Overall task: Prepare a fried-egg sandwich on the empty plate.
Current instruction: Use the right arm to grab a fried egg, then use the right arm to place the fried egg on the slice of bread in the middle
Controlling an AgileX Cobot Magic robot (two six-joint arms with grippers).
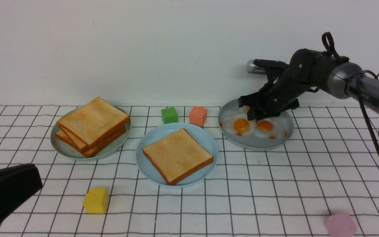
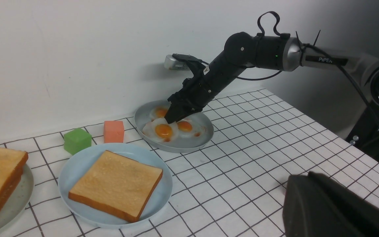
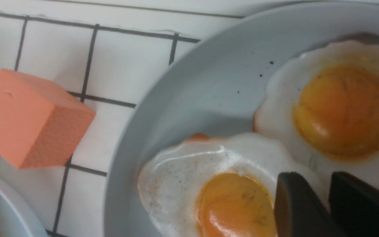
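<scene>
One toast slice (image 1: 177, 156) is lying plated; my right gripper (image 1: 252, 116), fingers nearly together, is sitting at the egg (image 1: 240, 126), hold unclear; top slice pending.

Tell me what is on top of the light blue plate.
One toast slice lies flat on the light blue plate, with no egg on it. The slice covers the plate's centre, so anything beneath it cannot be seen.

"PiPER" lettering on right arm (image 2: 324, 60); nothing else legible.
</scene>
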